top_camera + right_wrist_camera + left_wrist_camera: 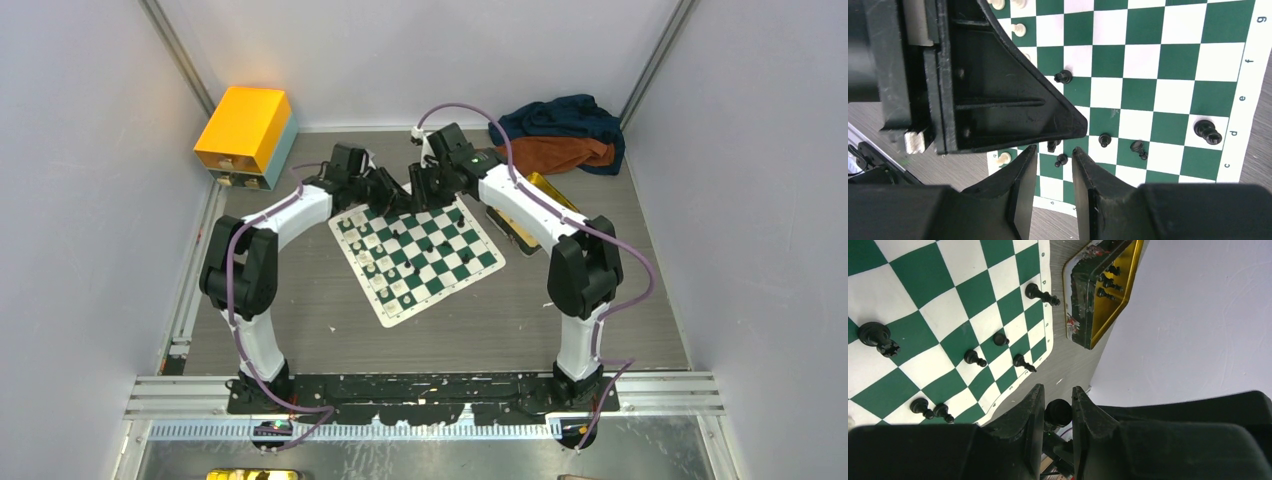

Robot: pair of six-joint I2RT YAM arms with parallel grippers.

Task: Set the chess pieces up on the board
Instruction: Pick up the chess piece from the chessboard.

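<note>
On the grey worktop (300, 330), left jaws are clamped on a black piece (1058, 412) just off the board (948, 305) edge; right jaws stand apart, empty

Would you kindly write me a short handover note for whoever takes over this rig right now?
Left end effector: shut on a black piece, by the far edge of the board.
Right end effector: open, empty, over the board.
Done: cream pieces and several black pieces are on the board.
Left to do: place the held piece and the remaining black pieces from the gold tin.
</note>
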